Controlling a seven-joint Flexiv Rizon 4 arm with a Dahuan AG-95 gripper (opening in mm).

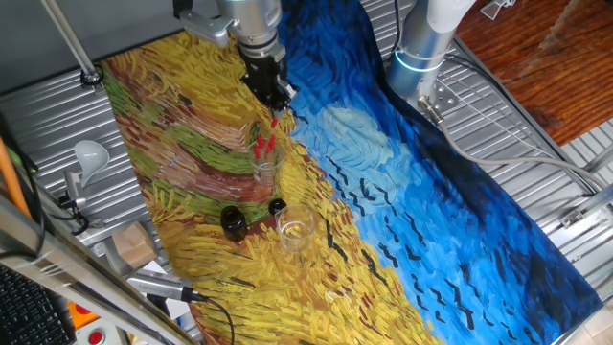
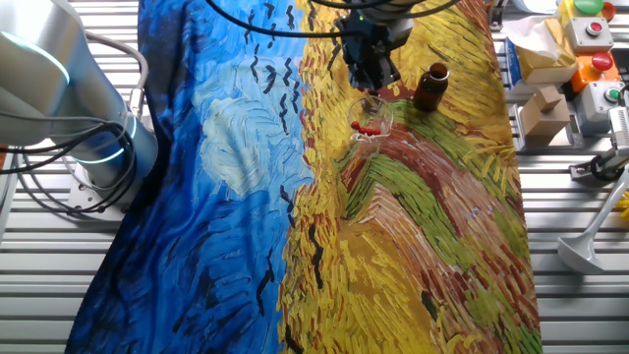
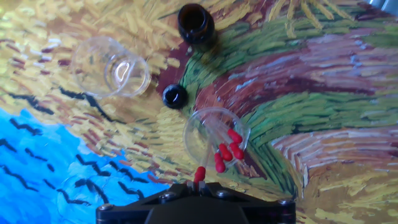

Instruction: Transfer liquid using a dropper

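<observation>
The gripper [image 3: 199, 184] hangs over the bench [image 1: 460, 240], its fingers closed on the red bulb of the dropper [image 3: 199, 174], which is held above the rim of a clear glass [image 3: 214, 140]. That glass holds several more red-bulbed droppers [image 3: 229, 149] leaning inside it. Just beyond it lies a small black cap [image 3: 175, 96]. Further off stand an empty clear glass [image 3: 112, 67] and an open dark bottle [image 3: 196, 23], well apart from each other.

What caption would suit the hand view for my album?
Gripper pinching one red-bulbed dropper beside a glass of spare droppers, near an open brown bottle.
</observation>
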